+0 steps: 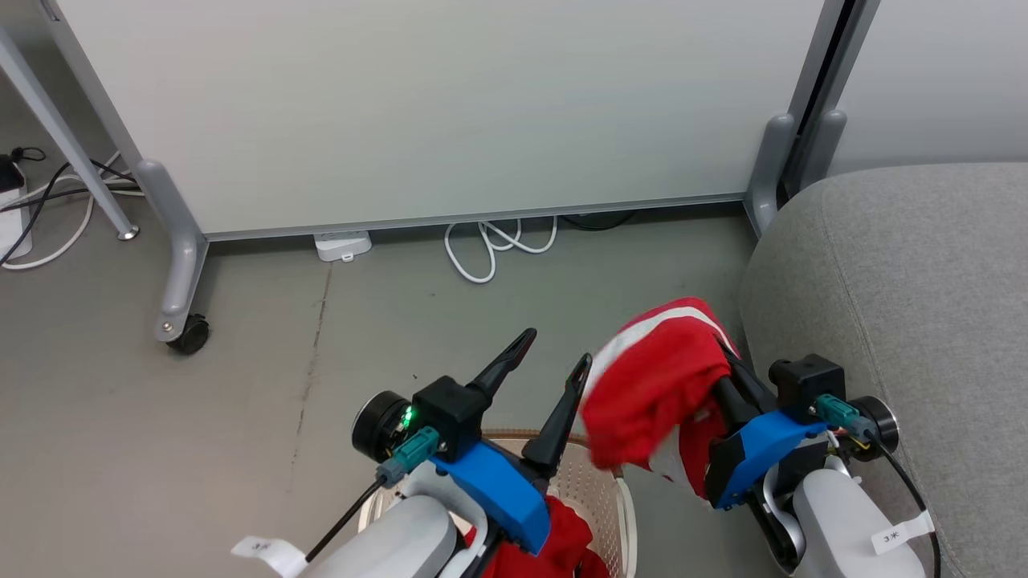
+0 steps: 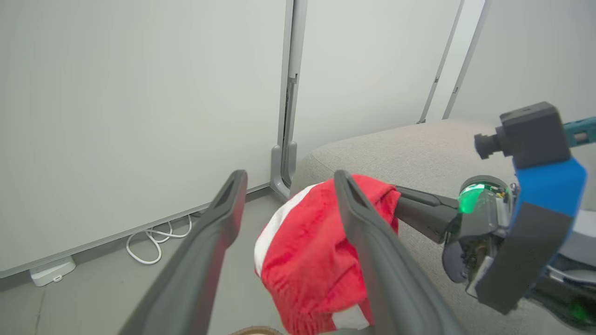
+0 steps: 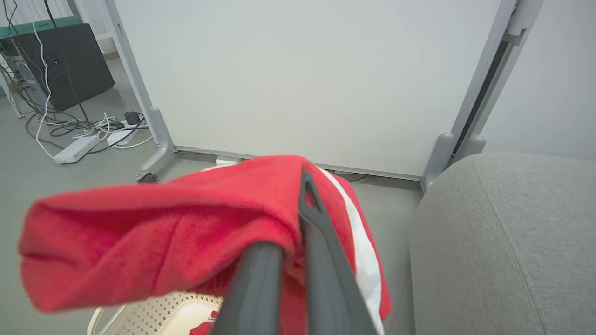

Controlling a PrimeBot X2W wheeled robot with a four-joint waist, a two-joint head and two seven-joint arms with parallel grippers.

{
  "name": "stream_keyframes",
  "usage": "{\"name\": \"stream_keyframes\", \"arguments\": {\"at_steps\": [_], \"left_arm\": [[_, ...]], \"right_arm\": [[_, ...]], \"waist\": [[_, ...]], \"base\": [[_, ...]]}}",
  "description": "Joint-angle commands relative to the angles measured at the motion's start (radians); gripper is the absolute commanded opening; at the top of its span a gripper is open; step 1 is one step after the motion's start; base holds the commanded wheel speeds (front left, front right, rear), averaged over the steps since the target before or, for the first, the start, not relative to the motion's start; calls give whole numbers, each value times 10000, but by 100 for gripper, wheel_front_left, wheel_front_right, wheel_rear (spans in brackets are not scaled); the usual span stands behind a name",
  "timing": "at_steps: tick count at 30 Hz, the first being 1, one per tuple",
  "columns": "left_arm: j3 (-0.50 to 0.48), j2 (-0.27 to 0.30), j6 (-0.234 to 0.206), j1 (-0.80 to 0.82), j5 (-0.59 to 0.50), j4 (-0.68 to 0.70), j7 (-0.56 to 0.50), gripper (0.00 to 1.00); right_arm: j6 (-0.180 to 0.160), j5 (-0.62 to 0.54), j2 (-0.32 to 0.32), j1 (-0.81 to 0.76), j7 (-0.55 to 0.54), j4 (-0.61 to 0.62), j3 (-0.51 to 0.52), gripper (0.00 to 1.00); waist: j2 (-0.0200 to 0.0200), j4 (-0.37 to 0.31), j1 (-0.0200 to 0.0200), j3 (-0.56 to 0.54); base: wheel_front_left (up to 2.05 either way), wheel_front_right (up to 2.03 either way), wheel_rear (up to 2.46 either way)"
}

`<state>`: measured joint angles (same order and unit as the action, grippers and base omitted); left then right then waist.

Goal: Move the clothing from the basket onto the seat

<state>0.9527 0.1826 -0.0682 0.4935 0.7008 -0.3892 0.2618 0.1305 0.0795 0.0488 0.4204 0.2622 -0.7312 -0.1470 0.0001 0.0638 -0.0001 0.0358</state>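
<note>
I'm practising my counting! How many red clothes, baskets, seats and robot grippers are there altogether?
Red clothes: 2, the held garment and the lower garment
Baskets: 1, the basket
Seats: 1, the seat
Grippers: 2, the left gripper and the right gripper
Total: 6

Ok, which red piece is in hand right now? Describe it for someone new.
Start at the big grey seat on the right; just off its left edge hangs a bunched red garment with a white stripe, clamped in the right gripper. Unlike the other red clothing lying down in the basket, it is up in the air.
</note>
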Motion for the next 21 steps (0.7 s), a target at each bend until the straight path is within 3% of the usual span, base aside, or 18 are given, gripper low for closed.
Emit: {"name": "stream_keyframes", "arguments": {"at_steps": [1,11,21], "left_arm": [[-403,124,119,-361,-423,285,44,100],[-2695,246,749,-2367,-2061,1237,45,100],[-4442,-209,1274,-3627,-3135,1538,46,100]], "right_arm": [[5,-101,30,-145,40,62,41,0],[5,-156,30,-179,41,260,157,0],[5,-213,28,-244,39,358,217,0]], "waist": [[-1,-31,1,20],[-1,-303,1,137],[-1,-534,1,157]], "base": [[0,0,0],[0,0,0],[0,0,0]]}}
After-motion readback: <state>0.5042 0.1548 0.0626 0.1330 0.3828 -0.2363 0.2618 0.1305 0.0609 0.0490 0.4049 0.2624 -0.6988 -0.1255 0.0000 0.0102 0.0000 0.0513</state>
